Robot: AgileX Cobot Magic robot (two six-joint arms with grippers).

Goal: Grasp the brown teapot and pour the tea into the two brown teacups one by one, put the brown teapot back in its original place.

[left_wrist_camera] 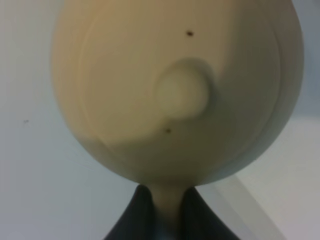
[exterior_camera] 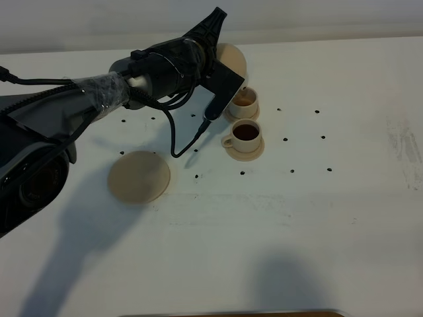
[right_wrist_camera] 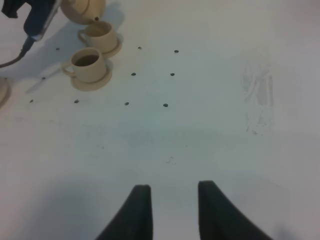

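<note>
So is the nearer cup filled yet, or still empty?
Filled. The nearer teacup holds dark tea close to its rim in the high view, and the right wrist view shows the same dark liquid inside it.

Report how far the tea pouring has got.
Done: the nearer teacup holds dark tea. In hand: the left gripper holds the brown teapot over the farther teacup, which looks partly filled. Left: finish pouring, then return the teapot to its empty saucer.

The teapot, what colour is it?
Pale tan-beige; the teapot shows best in the left wrist view.
</note>
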